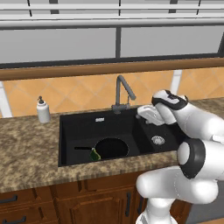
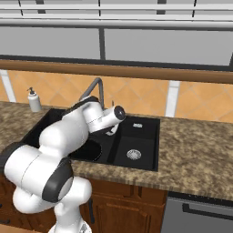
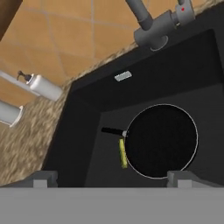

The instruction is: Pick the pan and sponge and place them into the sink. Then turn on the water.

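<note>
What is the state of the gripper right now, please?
Gripper: open and holding nothing, its fingers spread wide above the sink, to the right of the pan.

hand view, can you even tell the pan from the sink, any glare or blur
Hand view: the pan is black on the black sink, told apart by a thin pale rim line; no glare. Left base view: soft and low in detail, the sponge a small green smudge.

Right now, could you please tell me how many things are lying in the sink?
2: the pan in the wide basin, and the sponge beside its handle. The arm hides part of the sink.
</note>
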You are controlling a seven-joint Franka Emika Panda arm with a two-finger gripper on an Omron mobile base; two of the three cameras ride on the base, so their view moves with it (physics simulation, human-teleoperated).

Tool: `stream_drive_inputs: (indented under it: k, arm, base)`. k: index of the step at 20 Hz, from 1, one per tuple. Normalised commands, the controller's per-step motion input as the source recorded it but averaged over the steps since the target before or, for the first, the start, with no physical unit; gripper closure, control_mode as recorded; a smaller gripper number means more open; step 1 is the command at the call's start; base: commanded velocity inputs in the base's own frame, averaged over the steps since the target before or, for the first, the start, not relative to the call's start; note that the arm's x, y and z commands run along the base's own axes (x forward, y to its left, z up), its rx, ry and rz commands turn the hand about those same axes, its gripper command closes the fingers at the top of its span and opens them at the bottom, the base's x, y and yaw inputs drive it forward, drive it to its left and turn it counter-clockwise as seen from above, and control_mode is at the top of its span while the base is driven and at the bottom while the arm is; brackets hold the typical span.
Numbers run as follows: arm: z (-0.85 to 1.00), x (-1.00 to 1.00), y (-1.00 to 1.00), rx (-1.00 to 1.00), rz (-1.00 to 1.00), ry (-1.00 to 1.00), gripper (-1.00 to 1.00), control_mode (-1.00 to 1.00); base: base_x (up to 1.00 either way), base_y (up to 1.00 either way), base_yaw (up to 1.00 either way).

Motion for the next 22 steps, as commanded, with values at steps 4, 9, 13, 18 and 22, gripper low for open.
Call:
stream_drive_inputs:
  k: [4,9,13,18,22]
  arm:
    - [-0.14,0.51,-0.05,0.03,0.0,0.02,-1.0,-1.0]
    - [-0.1,0.54,-0.27,0.06,0.0,0.04,-1.0,-1.0]
    - [-0.01,0.29,-0.4,0.01,0.0,0.03,-1.0,-1.0]
    - [-0.09,0.32,-0.02,0.0,0.0,0.03,-1.0,-1.0]
    - [-0.14,0.52,0.0,0.0,-0.02,0.0,-1.0,-1.0]
  base:
    - [0.0,0.0,0.0]
    - [0.0,0.0,0.0]
    - [0.0,0.0,0.0]
    - [0.0,0.0,0.0]
    - [0.0,0.0,0.0]
